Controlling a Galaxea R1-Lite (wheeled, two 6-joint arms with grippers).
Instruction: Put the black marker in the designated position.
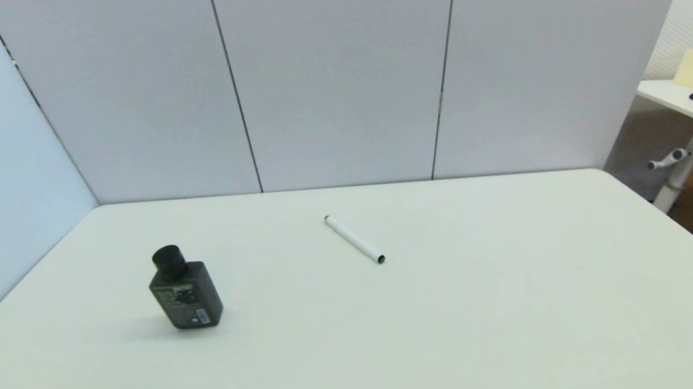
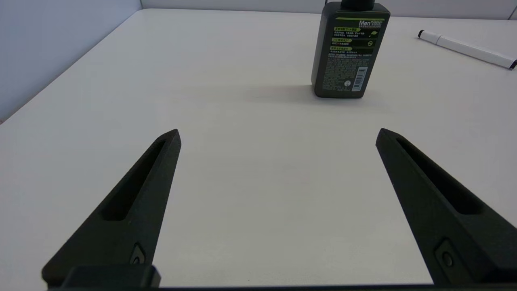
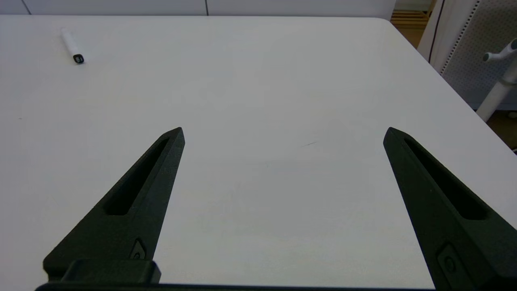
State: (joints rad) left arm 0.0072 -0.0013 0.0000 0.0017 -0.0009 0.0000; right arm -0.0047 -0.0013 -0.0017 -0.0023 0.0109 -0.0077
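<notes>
Kept both grippers back: left gripper (image 2: pixel 278 133) spread, right gripper (image 3: pixel 284 131) spread; black marker (image 1: pixel 354 239) far beyond fingertips, ungrasped.

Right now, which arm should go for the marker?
Right, probably. The marker lies right of table centre, and the right gripper has bare table up to it. From the left gripper, the bottle stands close to the path. Both grippers are open, empty, and out of the head view.

White table (image 1: pixel 518 329), black marker (image 1: pixel 354 239) lying mid-far, dark bottle (image 1: pixel 184 289) seemingly upright left
</notes>
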